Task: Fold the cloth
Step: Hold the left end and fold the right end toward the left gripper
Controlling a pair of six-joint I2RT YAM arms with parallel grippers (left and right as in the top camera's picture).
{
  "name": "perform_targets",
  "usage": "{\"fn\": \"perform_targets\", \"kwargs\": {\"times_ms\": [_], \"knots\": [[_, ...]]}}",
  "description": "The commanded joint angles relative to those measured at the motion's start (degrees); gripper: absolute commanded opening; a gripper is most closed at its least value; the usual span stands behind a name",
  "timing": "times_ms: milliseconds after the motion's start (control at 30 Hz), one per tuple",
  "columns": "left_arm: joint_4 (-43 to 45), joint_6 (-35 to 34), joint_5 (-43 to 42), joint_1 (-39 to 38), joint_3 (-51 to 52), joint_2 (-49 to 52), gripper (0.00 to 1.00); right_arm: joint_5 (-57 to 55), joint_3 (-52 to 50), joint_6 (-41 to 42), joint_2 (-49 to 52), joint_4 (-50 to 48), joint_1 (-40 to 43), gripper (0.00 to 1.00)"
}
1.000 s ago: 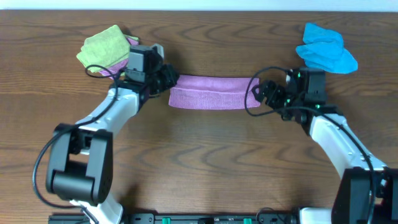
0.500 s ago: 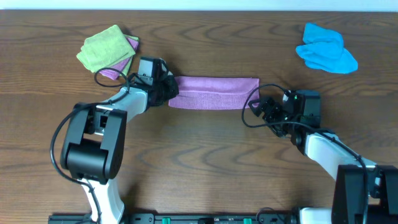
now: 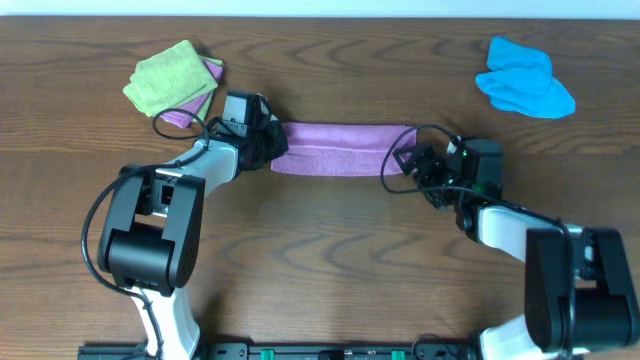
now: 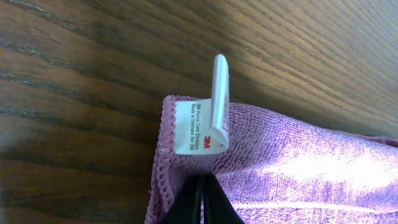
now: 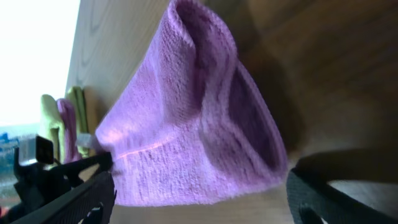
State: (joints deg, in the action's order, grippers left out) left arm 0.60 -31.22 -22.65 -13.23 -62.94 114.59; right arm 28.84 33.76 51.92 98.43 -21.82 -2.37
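Two robot arms reach across a dark wooden tabletop (image 3: 320, 260) from its near edge, one at each end of a lilac cloth (image 3: 340, 148). The lilac cloth lies mid-table as a long, narrow strip running left to right, with a lengthwise fold line showing along it.

At the strip's right end, slightly nearer than the left, the right pincer (image 3: 404, 163) stands open. In the right wrist view its two black fingers (image 5: 68, 193) are spread wide to either side of the cloth's end, which bulges up between them in a soft, rounded fold. Whether either finger touches the fabric cannot be told.

At the left end, the left pincer (image 3: 270, 148) is closed on the lilac cloth. In the left wrist view its dark fingers (image 4: 198, 199) meet in a tight wedge over the fabric, just inside the stitched corner. A white care label (image 4: 202, 124) printed with a 3M mark stands folded up from that corner, beside bare wood.

Farther back, near the far left corner, a lime-green cloth (image 3: 165, 78) lies folded on top of a second purple cloth (image 3: 183, 115), whose edges show beneath it. A blue cloth (image 3: 525, 78) lies crumpled near the far right corner, well apart from both arms.
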Motion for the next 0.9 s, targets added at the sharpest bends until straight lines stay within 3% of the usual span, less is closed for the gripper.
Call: {"fn": "perform_targets", "kwargs": {"times_ms": [0, 100, 267, 367, 667, 867], "knots": [[-0.6, 1.0, 1.0, -0.3, -0.7, 1.6, 0.05, -2.6, -0.8, 3.3, 4.9, -1.1, -1.0, 0.87], [-0.6, 1.0, 1.0, -0.3, -0.7, 1.6, 0.06, -4.0, -0.8, 4.5, 7.5, -4.7, -1.9, 0.82], [-0.7, 1.0, 0.6, -0.3, -0.7, 1.6, 0.06, -9.0, -0.8, 5.3, 10.6, -9.3, -4.1, 0.61], [-1.1, 1.0, 0.3, -0.3, -0.7, 1.6, 0.05, -11.5, -0.8, 5.3, 11.5, -11.4, -5.2, 0.54], [-3.1, 1.0, 0.0, -0.3, -0.7, 1.6, 0.06, -15.1, -0.7, -1.3, 11.8, -15.0, -6.1, 0.04], [-3.2, 1.0, -1.6, -0.3, -0.7, 1.6, 0.06, -11.6, 0.1, -3.4, 11.6, -21.6, -5.8, 0.02]]}}
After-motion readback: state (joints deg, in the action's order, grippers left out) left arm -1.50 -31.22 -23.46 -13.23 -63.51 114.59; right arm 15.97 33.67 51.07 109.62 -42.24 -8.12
